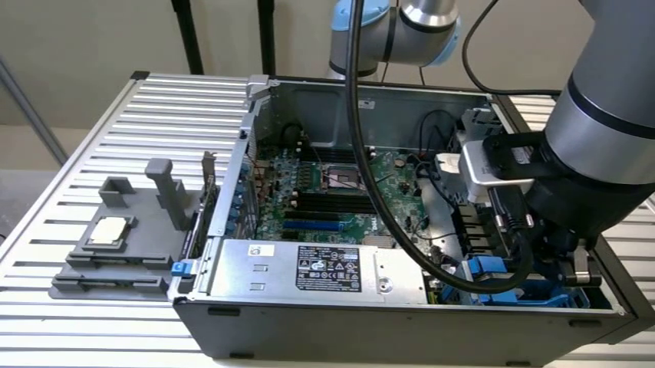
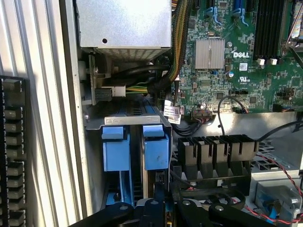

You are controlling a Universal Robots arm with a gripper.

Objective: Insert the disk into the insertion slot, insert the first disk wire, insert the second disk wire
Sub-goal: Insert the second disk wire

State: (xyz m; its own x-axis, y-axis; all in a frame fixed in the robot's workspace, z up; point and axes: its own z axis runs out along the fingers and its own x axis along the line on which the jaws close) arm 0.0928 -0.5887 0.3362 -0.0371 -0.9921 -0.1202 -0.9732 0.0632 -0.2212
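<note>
The disk sits down in the insertion slot (image 2: 137, 122), showing as a bright blue carrier end (image 2: 156, 150). A second blue carrier (image 2: 116, 151) stands in the bay beside it. In the wrist view my gripper (image 2: 160, 196) is nearly shut, its black fingers gripping the near end of the first carrier. In the exterior view the arm (image 1: 603, 153) reaches down into the case corner by the blue carriers (image 1: 498, 274). A bundle of black and yellow wires (image 2: 142, 87) ends by the bay.
The silver power-supply box (image 1: 307, 268) fills the case front next to the bay. The green motherboard (image 1: 327, 184) lies behind it. A row of black connectors (image 2: 215, 149) sits beside the bay. A thick black cable (image 1: 358, 153) hangs across the case. A grey fixture (image 1: 113, 253) stands at the exterior view's left.
</note>
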